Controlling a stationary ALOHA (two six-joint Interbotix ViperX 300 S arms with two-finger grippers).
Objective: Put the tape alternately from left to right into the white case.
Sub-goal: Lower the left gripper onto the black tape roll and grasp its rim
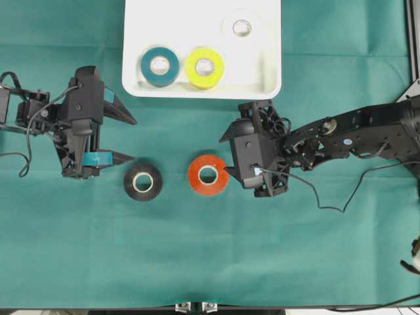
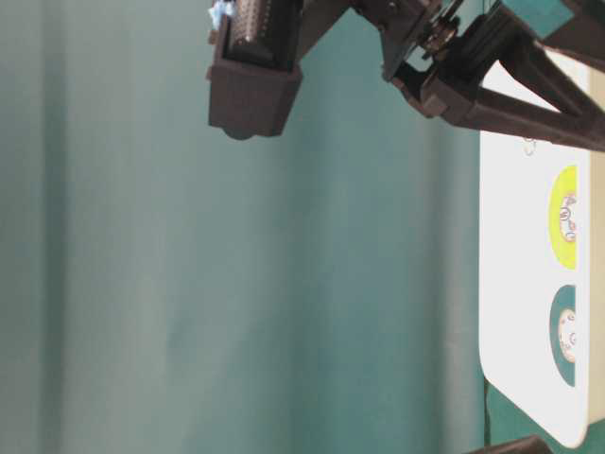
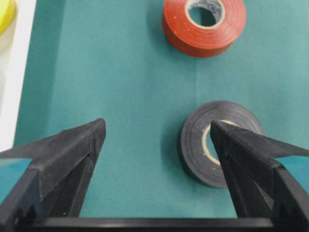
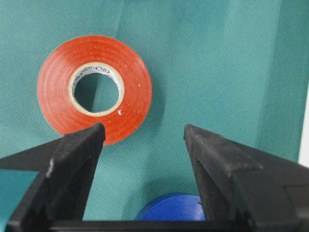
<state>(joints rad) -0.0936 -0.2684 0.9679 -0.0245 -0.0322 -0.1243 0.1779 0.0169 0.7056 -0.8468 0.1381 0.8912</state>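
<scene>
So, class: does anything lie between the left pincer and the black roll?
Nothing visible does. The left pincer is open, and the black roll lies flat on bare green cloth by its right finger; the red-orange roll lies beyond.

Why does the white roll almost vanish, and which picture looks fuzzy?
Overhead view: bright light washes the white roll into the white case. Table-level view: everything is soft and blurry, and the scene looks turned sideways. Left wrist view: the near fingers are slightly blurred, while the black roll is sharp.
</scene>
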